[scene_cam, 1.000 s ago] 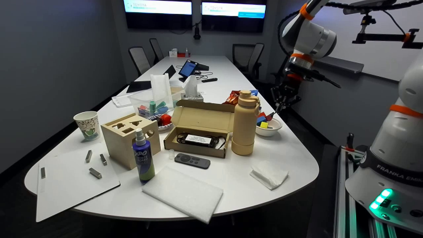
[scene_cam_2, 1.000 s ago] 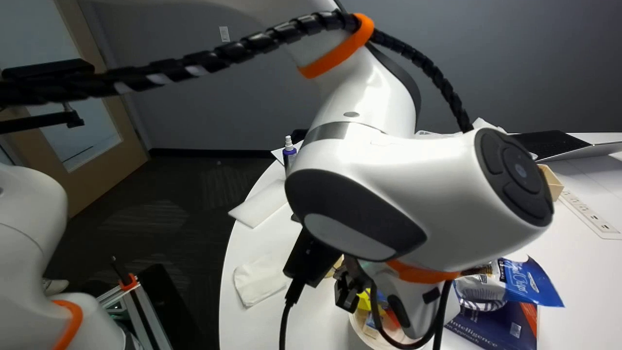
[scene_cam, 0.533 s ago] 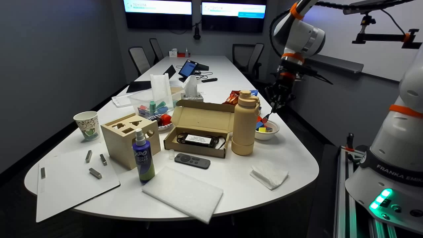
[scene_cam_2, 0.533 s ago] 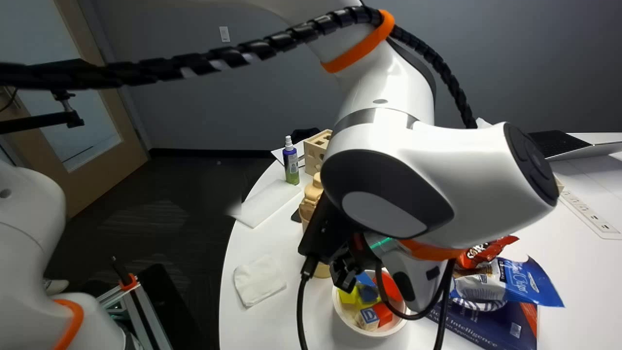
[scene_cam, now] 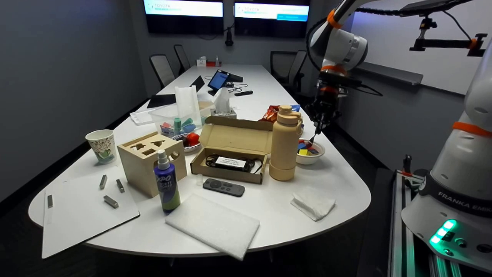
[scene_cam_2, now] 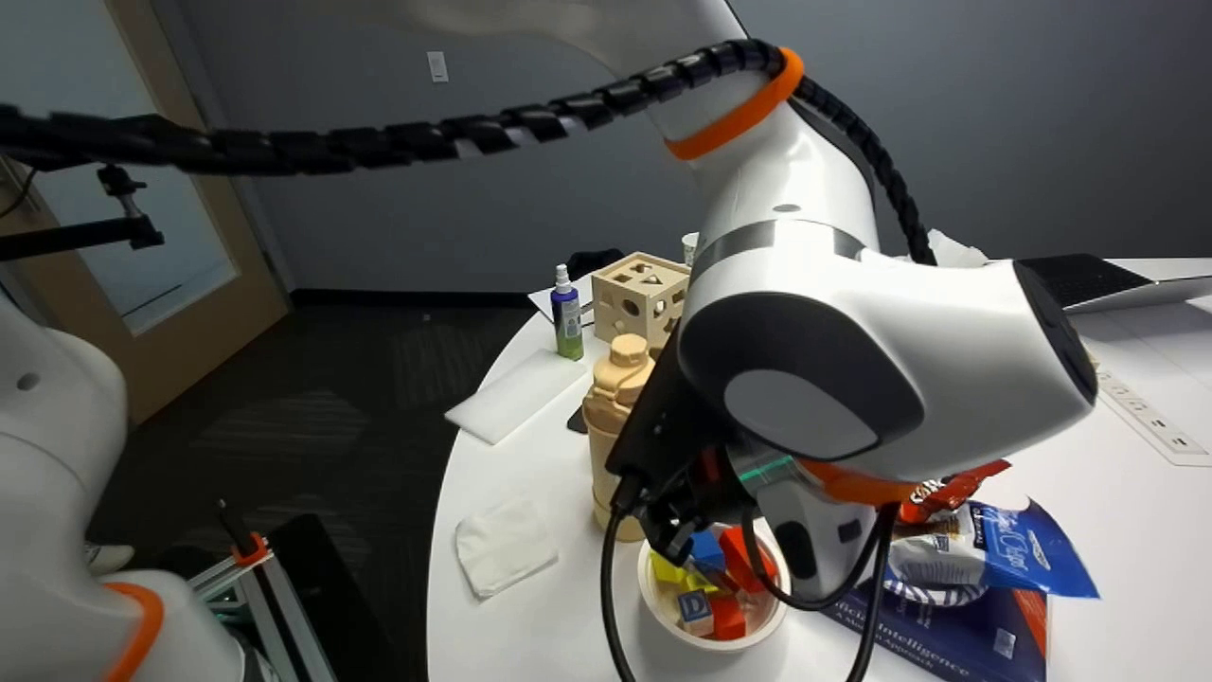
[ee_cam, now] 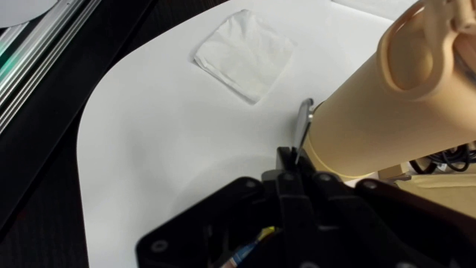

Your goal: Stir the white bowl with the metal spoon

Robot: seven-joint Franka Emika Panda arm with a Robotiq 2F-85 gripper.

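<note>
The white bowl (scene_cam: 312, 160) stands beside the tall tan bottle (scene_cam: 283, 146) near the table's side edge. It also shows in an exterior view (scene_cam_2: 724, 643), partly covered by the arm. Several coloured blocks (scene_cam_2: 727, 618) lie in it, red, blue, yellow and lettered. My gripper (scene_cam: 318, 128) is above the bowl, pointing down, shut on the metal spoon (scene_cam: 312, 139). The spoon's lower end reaches down among the blocks. In the wrist view the spoon's handle end (ee_cam: 303, 124) sticks out between the fingertips (ee_cam: 293, 158), near the bottle; the bowl is mostly hidden behind the gripper.
The tan bottle (ee_cam: 379, 123) stands close to the fingers. An open cardboard box (scene_cam: 230, 161) lies beyond it. A folded napkin (scene_cam: 313, 204) lies near the table edge. Snack bags (scene_cam_2: 1004, 549) and a blue book (scene_cam_2: 933, 630) lie beside the bowl.
My gripper has moved with the spoon toward the bottle side. The bowl has slid a little the same way, and the blocks in it have shifted.
</note>
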